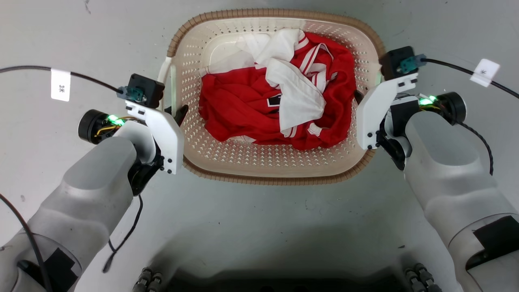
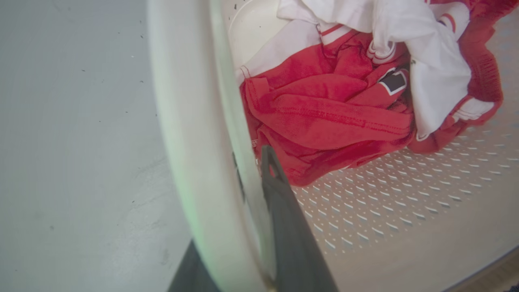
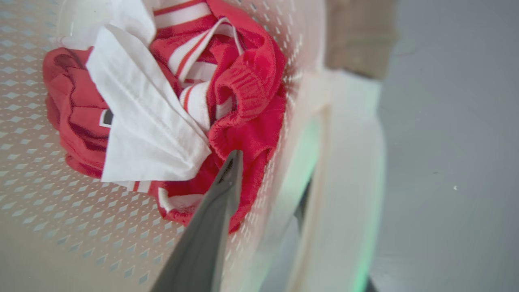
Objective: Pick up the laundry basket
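The laundry basket, cream-white and perforated with a brown woven-look rim, stands on the grey floor in the middle of the head view. Red and white clothes lie heaped inside it. My left gripper is at its left side by the white handle. One dark finger is inside the basket wall and the other shows behind that wall, closed on it. My right gripper is still closing on the opposite side. Its grey finger is inside the wall, the other in the gap by the handle.
Bare grey floor surrounds the basket. Black cables with white tags trail from both wrists across the floor. My own dark base lies along the bottom edge of the head view.
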You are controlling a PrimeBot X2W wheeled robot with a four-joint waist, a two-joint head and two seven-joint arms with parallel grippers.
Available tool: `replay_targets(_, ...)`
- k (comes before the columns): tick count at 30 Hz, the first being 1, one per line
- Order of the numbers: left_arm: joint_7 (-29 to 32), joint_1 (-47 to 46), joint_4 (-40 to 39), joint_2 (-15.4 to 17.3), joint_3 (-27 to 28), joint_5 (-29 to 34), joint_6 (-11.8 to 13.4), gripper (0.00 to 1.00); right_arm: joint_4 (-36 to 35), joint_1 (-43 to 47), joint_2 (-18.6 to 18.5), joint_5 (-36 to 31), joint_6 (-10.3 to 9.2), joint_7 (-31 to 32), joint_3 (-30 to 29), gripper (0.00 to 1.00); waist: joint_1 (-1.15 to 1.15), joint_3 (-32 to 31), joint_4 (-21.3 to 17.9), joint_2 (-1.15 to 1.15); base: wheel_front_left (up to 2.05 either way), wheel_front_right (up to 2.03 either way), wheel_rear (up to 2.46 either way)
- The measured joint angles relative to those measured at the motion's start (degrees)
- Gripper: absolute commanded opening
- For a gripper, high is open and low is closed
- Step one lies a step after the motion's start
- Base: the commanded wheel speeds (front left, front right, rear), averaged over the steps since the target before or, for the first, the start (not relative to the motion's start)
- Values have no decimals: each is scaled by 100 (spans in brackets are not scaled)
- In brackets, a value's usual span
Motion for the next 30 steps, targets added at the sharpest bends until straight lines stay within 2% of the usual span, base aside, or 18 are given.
replay_targets(11,-71,-118,35,112,-552,-580,2,0,81,-21,47,93,-10,64,90,0,1,-85,-9,0,0,0,0)
replay_targets(15,122,-110,-49,143,-725,-829,2,0,136,-17,45,137,-10,256,133,0,0,-271,-19,0,0,0,0)
replay_targets(23,761,64,-389,296,-932,-1359,10,0,238,34,55,186,-10,1049,218,0,0,-964,-26,0,0,0,0)
replay_targets(30,1404,387,-682,400,-1020,-1663,11,0,288,350,67,235,-10,1970,62,0,0,-1847,-16,0,0,0,0)
